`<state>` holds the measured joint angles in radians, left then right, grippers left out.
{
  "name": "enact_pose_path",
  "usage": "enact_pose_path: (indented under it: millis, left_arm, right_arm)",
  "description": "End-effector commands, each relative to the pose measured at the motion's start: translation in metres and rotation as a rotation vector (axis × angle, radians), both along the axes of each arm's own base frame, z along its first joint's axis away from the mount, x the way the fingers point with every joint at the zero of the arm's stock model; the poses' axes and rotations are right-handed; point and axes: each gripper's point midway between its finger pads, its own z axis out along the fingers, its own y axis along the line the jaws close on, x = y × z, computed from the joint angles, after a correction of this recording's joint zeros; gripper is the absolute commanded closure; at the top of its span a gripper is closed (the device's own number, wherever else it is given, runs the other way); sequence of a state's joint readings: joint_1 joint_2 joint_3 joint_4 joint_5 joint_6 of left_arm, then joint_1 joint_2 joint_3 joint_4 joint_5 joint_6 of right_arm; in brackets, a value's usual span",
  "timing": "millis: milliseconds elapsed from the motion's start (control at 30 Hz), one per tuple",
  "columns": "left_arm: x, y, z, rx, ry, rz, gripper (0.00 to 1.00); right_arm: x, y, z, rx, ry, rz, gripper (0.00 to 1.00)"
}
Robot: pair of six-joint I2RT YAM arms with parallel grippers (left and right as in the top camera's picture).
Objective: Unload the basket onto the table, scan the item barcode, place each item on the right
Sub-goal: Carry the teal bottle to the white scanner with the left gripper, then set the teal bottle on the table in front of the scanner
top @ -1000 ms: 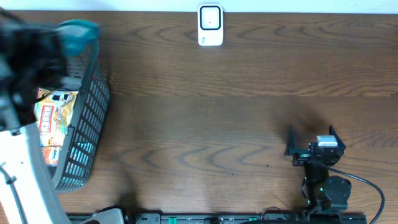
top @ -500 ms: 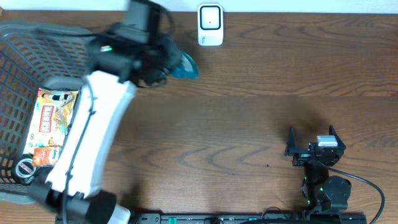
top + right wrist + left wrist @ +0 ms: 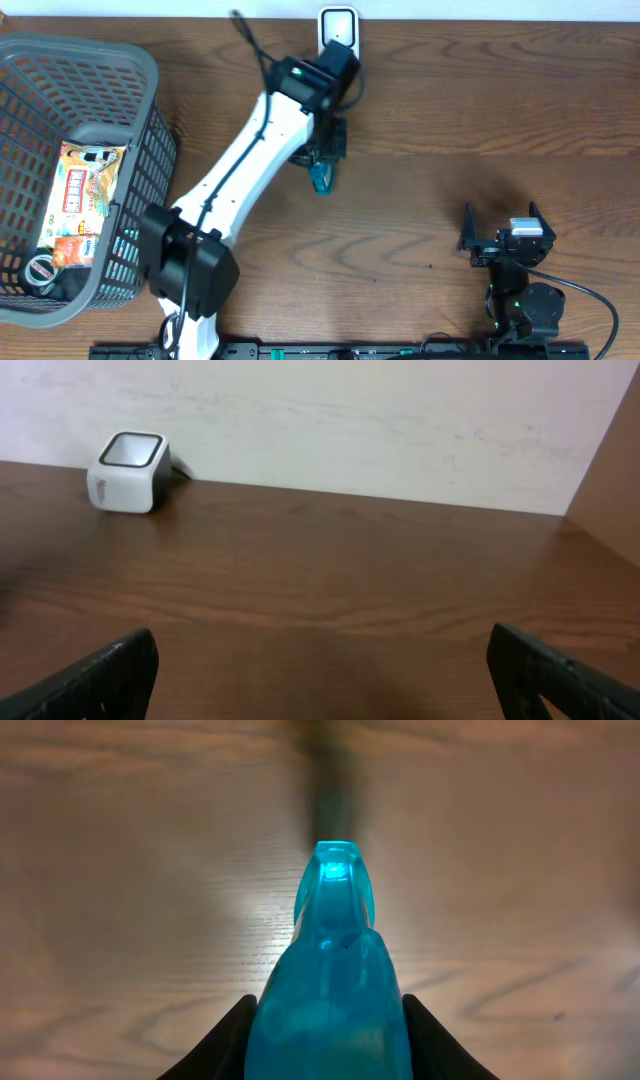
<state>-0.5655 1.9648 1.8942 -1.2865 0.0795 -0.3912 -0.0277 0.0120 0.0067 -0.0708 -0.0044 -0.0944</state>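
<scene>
My left gripper (image 3: 326, 160) is shut on a translucent teal item (image 3: 321, 181) and holds it over the table, just in front of the white barcode scanner (image 3: 338, 22) at the back edge. The arm hides the scanner's lower part from above. In the left wrist view the teal item (image 3: 330, 970) fills the space between my black fingers (image 3: 222, 1048), its narrow tip pointing away over the wood. No barcode shows on it. My right gripper (image 3: 500, 238) rests open at the right front, with nothing between its fingers (image 3: 112, 672). The scanner (image 3: 127, 458) shows far left in its view.
A grey plastic basket (image 3: 150, 150) stands at the left edge, holding a colourful snack packet (image 3: 85, 190) and a small round item (image 3: 38, 270). A pale wall (image 3: 400, 410) runs behind the table's back edge.
My left arm swung right from the basket, carrying the teal item across the table to a spot just in front of the scanner. The right arm stayed still.
</scene>
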Motion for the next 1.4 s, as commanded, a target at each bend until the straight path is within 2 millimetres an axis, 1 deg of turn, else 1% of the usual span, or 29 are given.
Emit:
enact_pose_path:
  millis: [0,67,167,300,400,467,500,567,633,667,733,800,833,900,1000,1067,1133,1233,1267,1300,1367]
  left_arm:
    - [-0.003,-0.011,0.008,0.019,-0.049,-0.24,0.75]
    - [-0.002,-0.017,0.006,0.018,-0.061,-0.281,0.75]
    - [0.004,-0.023,0.001,0.012,-0.071,-0.285,0.75]
    - [0.013,-0.029,-0.017,0.021,-0.068,-0.328,0.75]
    - [0.016,-0.031,-0.033,0.037,-0.045,-0.354,0.75]
    - [0.016,-0.031,-0.04,0.046,-0.028,-0.361,0.73]
    - [0.015,-0.03,-0.043,0.049,-0.02,-0.362,0.71]
    - [0.015,-0.03,-0.043,0.05,-0.018,-0.363,0.68]
    - [0.015,-0.031,-0.042,0.048,-0.021,-0.363,0.59]
    - [0.015,-0.031,-0.042,0.049,-0.021,-0.363,0.53]
    - [0.014,-0.03,-0.041,0.049,-0.02,-0.363,0.37]
    - [0.014,-0.03,-0.038,0.046,-0.025,-0.362,0.19]
    - [0.013,-0.03,-0.033,0.042,-0.032,-0.362,0.12]
    - [0.013,-0.03,-0.019,0.032,-0.054,-0.361,0.02]
    - [0.015,-0.03,0.016,0.004,-0.117,-0.359,0.02]
    - [0.016,-0.028,0.05,-0.013,-0.19,-0.353,0.02]
    - [0.021,-0.02,0.087,-0.009,-0.287,-0.333,0.02]
    - [0.026,0.005,0.147,0.012,-0.461,-0.256,0.02]
    - [0.027,0.015,0.163,0.025,-0.509,-0.232,0.02]
    - [0.027,0.028,0.178,0.043,-0.557,-0.203,0.02]
    - [0.026,0.062,0.209,0.094,-0.654,-0.097,0.02]
  right_arm:
    - [0.0,-0.001,0.0,0.011,-0.001,-0.005,0.01]
    - [0.0,-0.001,0.0,0.011,-0.001,-0.005,0.01]
    - [0.0,-0.001,0.0,0.011,-0.001,-0.005,0.01]
    - [0.0,-0.001,0.0,0.011,-0.001,-0.005,0.01]
    - [0.0,-0.001,0.0,0.011,-0.001,-0.005,0.01]
    - [0.0,-0.001,0.0,0.011,-0.001,-0.005,0.01]
    - [0.0,-0.001,0.0,0.011,-0.001,-0.005,0.01]
    - [0.0,-0.001,0.0,0.011,-0.001,-0.005,0.01]
    - [0.0,-0.001,0.0,0.011,-0.001,-0.005,0.01]
    - [0.0,-0.001,0.0,0.011,-0.001,-0.005,0.01]
    - [0.0,-0.001,0.0,0.011,-0.001,-0.005,0.01]
    - [0.0,-0.001,0.0,0.011,-0.001,-0.005,0.01]
    - [0.0,-0.001,0.0,0.011,-0.001,-0.005,0.01]
    - [0.0,-0.001,0.0,0.011,-0.001,-0.005,0.01]
    - [0.0,-0.001,0.0,0.011,-0.001,-0.005,0.01]
    - [0.0,-0.001,0.0,0.011,-0.001,-0.005,0.01]
    - [0.0,-0.001,0.0,0.011,-0.001,-0.005,0.01]
    - [0.0,-0.001,0.0,0.011,-0.001,-0.005,0.01]
    - [0.0,-0.001,0.0,0.011,-0.001,-0.005,0.01]
    - [0.0,-0.001,0.0,0.011,-0.001,-0.005,0.01]
    - [0.0,-0.001,0.0,0.011,-0.001,-0.005,0.01]
